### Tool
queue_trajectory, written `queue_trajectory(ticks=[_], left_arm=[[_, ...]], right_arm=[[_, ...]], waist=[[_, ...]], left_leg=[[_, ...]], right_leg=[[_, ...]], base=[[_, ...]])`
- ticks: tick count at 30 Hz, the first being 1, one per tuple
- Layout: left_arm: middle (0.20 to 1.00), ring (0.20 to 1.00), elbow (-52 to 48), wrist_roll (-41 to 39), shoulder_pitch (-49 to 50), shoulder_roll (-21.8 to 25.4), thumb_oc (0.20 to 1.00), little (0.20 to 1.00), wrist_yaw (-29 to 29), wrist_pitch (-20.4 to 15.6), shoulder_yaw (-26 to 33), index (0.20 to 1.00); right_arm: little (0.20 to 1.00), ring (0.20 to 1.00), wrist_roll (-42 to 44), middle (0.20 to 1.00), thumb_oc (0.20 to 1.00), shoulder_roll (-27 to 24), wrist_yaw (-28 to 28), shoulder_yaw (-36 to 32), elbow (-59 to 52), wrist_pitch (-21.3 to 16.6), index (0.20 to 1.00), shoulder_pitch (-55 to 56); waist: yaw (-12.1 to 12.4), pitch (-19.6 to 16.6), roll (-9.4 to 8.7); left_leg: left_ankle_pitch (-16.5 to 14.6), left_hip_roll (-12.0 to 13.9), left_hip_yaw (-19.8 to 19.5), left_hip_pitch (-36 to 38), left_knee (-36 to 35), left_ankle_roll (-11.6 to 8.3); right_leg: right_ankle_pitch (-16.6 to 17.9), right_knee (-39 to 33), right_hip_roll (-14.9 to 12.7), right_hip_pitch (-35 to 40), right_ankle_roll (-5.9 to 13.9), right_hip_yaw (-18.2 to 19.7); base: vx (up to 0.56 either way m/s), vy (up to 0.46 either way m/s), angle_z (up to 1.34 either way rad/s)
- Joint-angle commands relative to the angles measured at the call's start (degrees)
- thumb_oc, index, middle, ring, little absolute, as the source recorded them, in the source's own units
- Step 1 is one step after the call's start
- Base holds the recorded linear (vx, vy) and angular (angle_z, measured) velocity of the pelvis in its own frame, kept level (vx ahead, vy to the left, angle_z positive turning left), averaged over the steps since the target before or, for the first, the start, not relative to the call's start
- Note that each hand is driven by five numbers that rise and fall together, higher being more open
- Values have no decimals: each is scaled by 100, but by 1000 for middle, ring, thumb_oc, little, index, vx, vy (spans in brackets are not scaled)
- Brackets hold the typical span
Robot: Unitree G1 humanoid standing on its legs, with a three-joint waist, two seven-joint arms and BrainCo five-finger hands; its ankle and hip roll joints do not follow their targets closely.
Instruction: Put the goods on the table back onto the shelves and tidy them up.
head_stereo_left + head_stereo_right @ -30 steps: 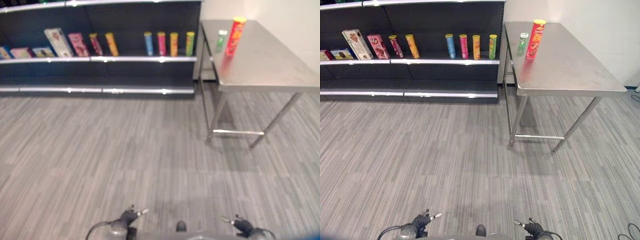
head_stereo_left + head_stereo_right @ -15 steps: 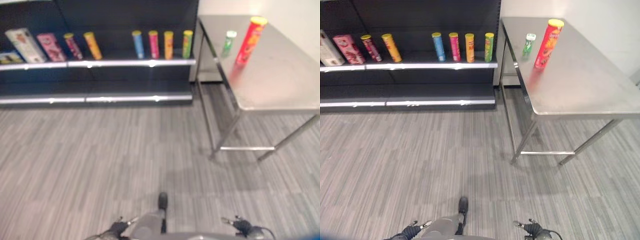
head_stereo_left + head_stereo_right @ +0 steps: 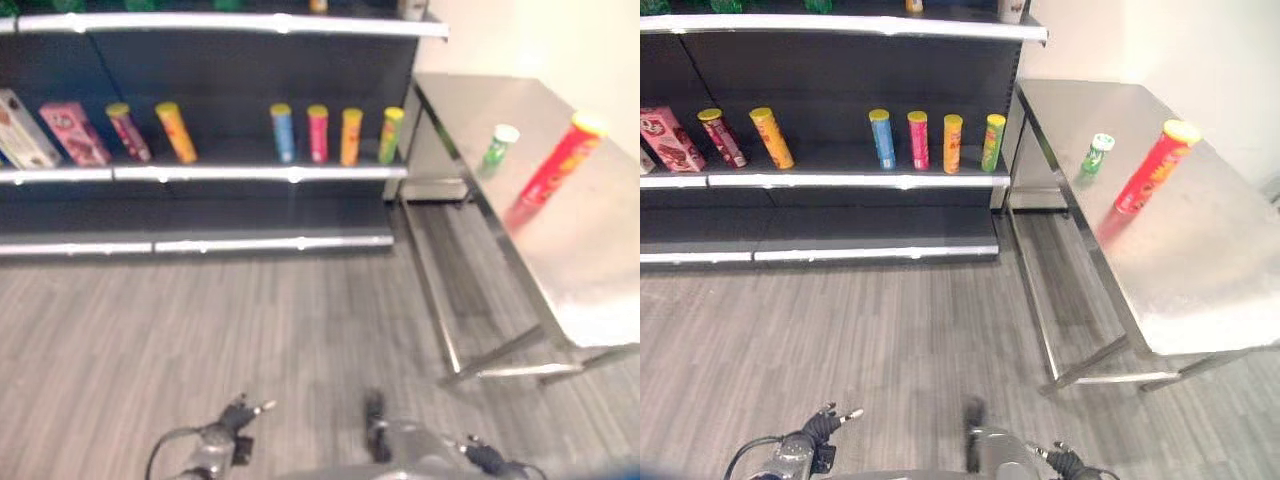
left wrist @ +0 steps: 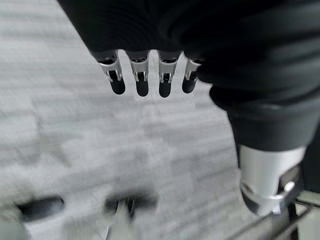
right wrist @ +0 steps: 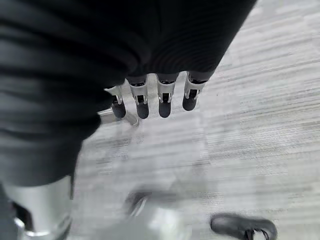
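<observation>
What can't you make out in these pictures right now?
- Top shelf goods: cut off by the upper edge in both eye views.
- White box: cut by the left eye view's left edge.
- Small green can on the table: too small to identify.

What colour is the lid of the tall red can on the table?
Yellow; the tall red can shows it best in the right eye view.

L hand: low at robot's left, fingers straight, side by side, pointing down, holding nothing. R hand: low at robot's right, fingers straight, in a row, relaxed, empty. Both hang over floor.
</observation>
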Motion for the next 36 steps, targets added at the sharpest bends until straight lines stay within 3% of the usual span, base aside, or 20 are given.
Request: queue_trajectory(ticks=[1,2,4,7,8,9,11,13,14,16,18,19,21,25,26,28,30,32,34,36], left_arm=[[1000,1000,-54,207,-171,275,1000,1000,-13,-130,12,1000],[1000,1000,-47,301,-120,250,1000,1000,-16,-145,-22,1000],[1000,1000,-74,332,-117,235,1000,1000,-28,-135,-57,1000],[1000,1000,-68,335,-102,203,1000,1000,-15,-149,-92,1000],[1000,1000,-117,307,-101,194,1000,1000,-21,-157,-111,1000],[1000,1000,-176,280,-114,182,1000,1000,-24,-154,-139,1000],[1000,1000,-274,166,-129,180,1000,1000,-18,-152,-128,1000],[1000,1000,-297,102,-136,184,1000,1000,5,-122,-75,1000],[1000,1000,-268,91,-122,190,1000,1000,35,-110,-58,1000],[1000,1000,-259,64,-107,171,1000,1000,36,-129,-62,1000],[1000,1000,-252,64,-92,144,1000,1000,45,-145,-81,1000],[1000,1000,-237,69,-96,150,1000,1000,82,-173,-83,1000],[1000,1000,-226,111,-121,141,1000,1000,107,-163,-138,1000],[1000,1000,-226,111,-121,141,1000,1000,107,-163,-138,1000],[1000,1000,-131,85,-99,86,1000,1000,89,-181,-147,1000],[1000,1000,-57,166,-107,116,1000,1000,41,-157,-133,1000],[1000,1000,-55,163,-138,155,1000,1000,42,-153,-117,1000],[1000,1000,-78,177,-143,194,1000,1000,69,-168,-73,1000],[1000,1000,-130,168,-213,300,1000,1000,98,-172,-61,1000],[1000,1000,-139,174,-231,333,1000,1000,107,-177,-51,1000]], right_arm=[[1000,1000,-49,1000,1000,96,-26,-16,166,-48,1000,-531],[1000,1000,-85,1000,1000,88,-15,25,196,-52,1000,-463],[1000,1000,-90,1000,1000,53,-15,16,191,-57,1000,-458],[1000,1000,-25,1000,1000,22,-29,-15,183,-89,1000,-427],[1000,1000,9,1000,1000,7,-22,-17,167,-96,1000,-440],[1000,1000,47,1000,1000,-9,-30,-20,169,-99,1000,-469],[1000,1000,81,1000,1000,-43,-33,32,148,-117,1000,-531],[1000,1000,97,1000,1000,-64,-41,74,106,-104,1000,-617],[1000,1000,97,1000,1000,-102,-54,109,97,-81,1000,-678],[1000,1000,103,1000,1000,-116,-43,137,72,-66,1000,-698],[1000,1000,92,1000,1000,-128,-40,160,50,-67,1000,-699],[1000,1000,68,1000,1000,-135,-48,192,44,-84,1000,-708],[1000,1000,-21,1000,1000,-146,-70,254,57,-76,1000,-760],[1000,1000,-21,1000,1000,-146,-70,254,57,-76,1000,-760],[1000,1000,-106,1000,1000,-105,-76,242,86,-90,1000,-722],[1000,1000,-271,1000,1000,-21,-22,237,203,-23,1000,-739],[1000,1000,-265,1000,1000,21,-27,200,280,-6,1000,-703],[1000,1000,-294,1000,1000,25,-46,129,348,17,1000,-652],[1000,1000,-461,1000,1000,26,-76,40,514,119,1000,-607],[1000,1000,-512,1000,1000,37,-77,21,565,140,1000,-563]], waist=[[170,170,-215],[164,69,-238],[135,28,-207],[97,-56,-120],[68,-57,-84],[47,-31,-61],[108,93,-126],[230,219,-242],[328,320,-341],[407,353,-401],[491,362,-372],[610,377,-306],[739,326,-211],[739,327,-211],[713,165,-97],[696,133,-23],[679,182,-9],[666,183,2],[666,215,54],[646,231,51]], left_leg=[[216,774,-70,-427,-65,126],[80,856,-37,-383,26,73],[99,948,-27,-350,96,10],[336,1215,0,-334,460,-224],[512,1324,58,-430,766,-391],[715,1410,142,-621,1203,-552],[1102,1379,105,-1162,2471,-654],[1374,1228,-49,-1567,3561,-593],[1382,1232,39,-1925,4082,-411],[1084,1304,271,-2220,3681,-260],[779,1230,344,-2310,2773,-199],[793,1039,254,-2393,1842,-192],[1070,873,-119,-2413,920,-197],[1070,873,-119,-2413,920,-197],[1081,737,-523,-2056,360,-149],[955,705,-451,-1709,186,139],[913,736,-388,-1647,189,212],[850,836,-269,-1605,142,213],[787,1142,-149,-1577,103,121],[763,1219,-130,-1512,67,91]], right_leg=[[550,-1224,-817,1141,1215,272],[525,-1258,-788,1301,1088,270],[493,-1300,-714,1369,1058,342],[428,-1293,-588,1540,949,403],[361,-1284,-546,1612,900,398],[265,-1294,-507,1716,840,402],[136,-1309,-478,1950,677,528],[45,-1337,-465,2168,560,693],[-43,-1338,-524,2341,515,844],[-105,-1338,-618,2483,560,976],[-167,-1338,-662,2540,655,1125],[-256,-1338,-613,2610,727,1225],[-365,-1338,-567,2711,753,1313],[-365,-1338,-567,2711,753,1313],[-392,-1329,-570,2739,808,1421],[-448,-30,-851,2166,1032,1651],[-335,296,-969,1943,1119,1687],[-155,79,-1234,1907,1137,1522],[196,-308,-1700,1682,1173,1097],[259,-409,-1771,1639,1209,1040]], base=[[316,-112,48],[317,-110,-5],[319,-111,-24],[223,-86,15],[215,-89,-29],[167,-89,-48],[151,-95,-41],[212,-89,-44],[263,-53,-63],[252,14,-71],[189,105,-59],[185,141,-39],[128,99,-42],[46,46,-33],[242,286,-11],[214,281,-70],[56,32,-133],[34,-135,-59],[44,-219,-53],[63,-120,-31]])
